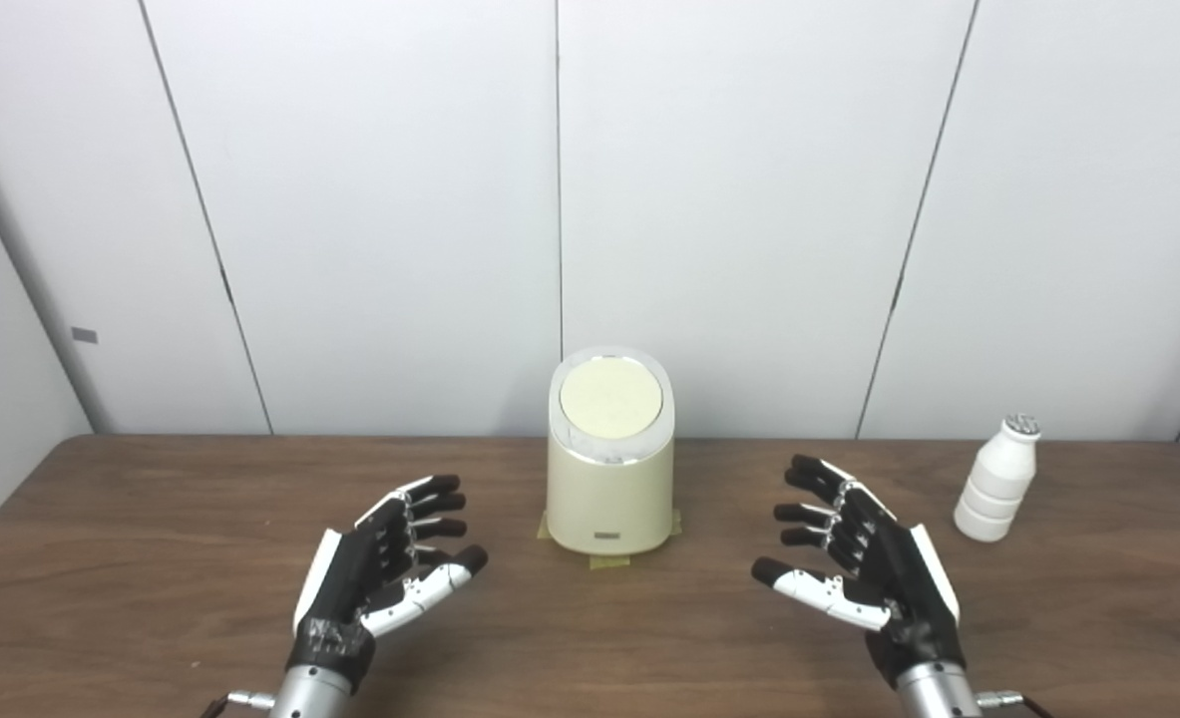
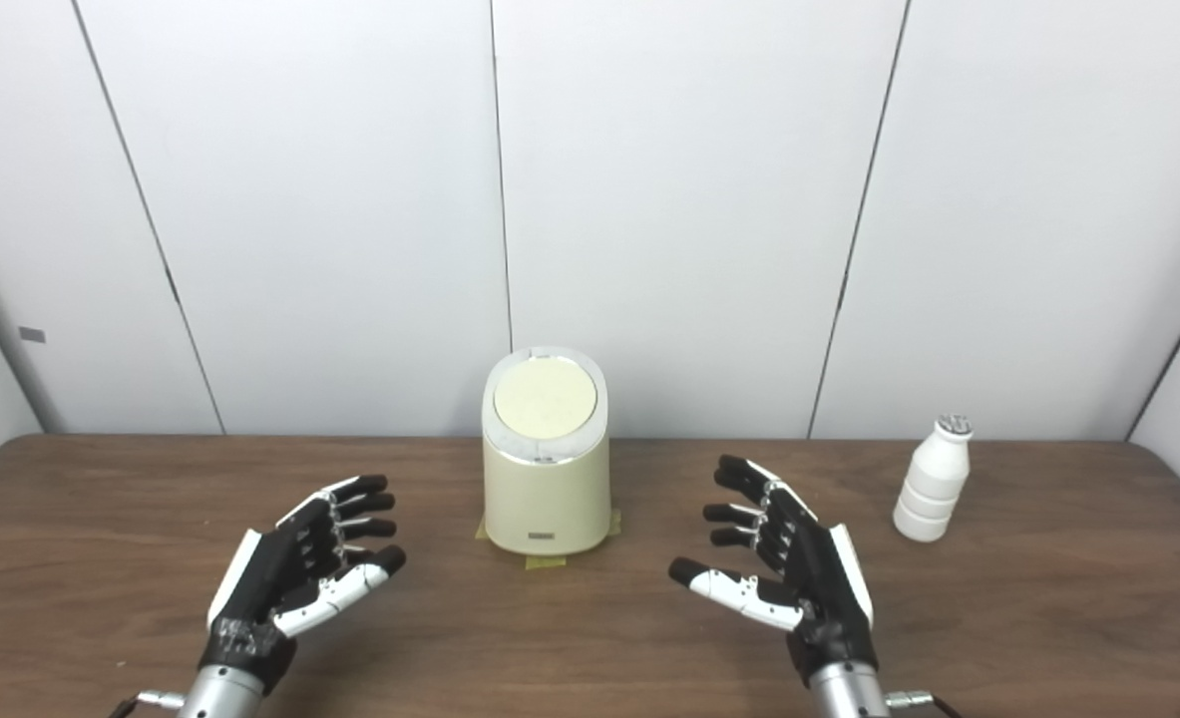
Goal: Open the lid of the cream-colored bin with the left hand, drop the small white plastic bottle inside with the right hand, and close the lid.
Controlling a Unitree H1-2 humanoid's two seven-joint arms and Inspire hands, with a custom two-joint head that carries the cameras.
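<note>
The cream-colored bin (image 1: 609,479) stands upright at the middle of the wooden table (image 1: 151,558), near the far edge. Its round lid (image 1: 610,397) lies flat and closed on top. A small white plastic bottle (image 1: 997,481) with a silver cap stands upright to the right of the bin. My left hand (image 1: 380,568) hovers over the table to the front left of the bin, fingers spread, holding nothing. My right hand (image 1: 864,558) is open too, between the bin and the bottle, nearer the front, touching neither.
Yellow tape pieces (image 1: 609,561) mark the bin's base on the table. White wall panels (image 1: 749,199) rise directly behind the table's far edge. Bare wood lies around both hands.
</note>
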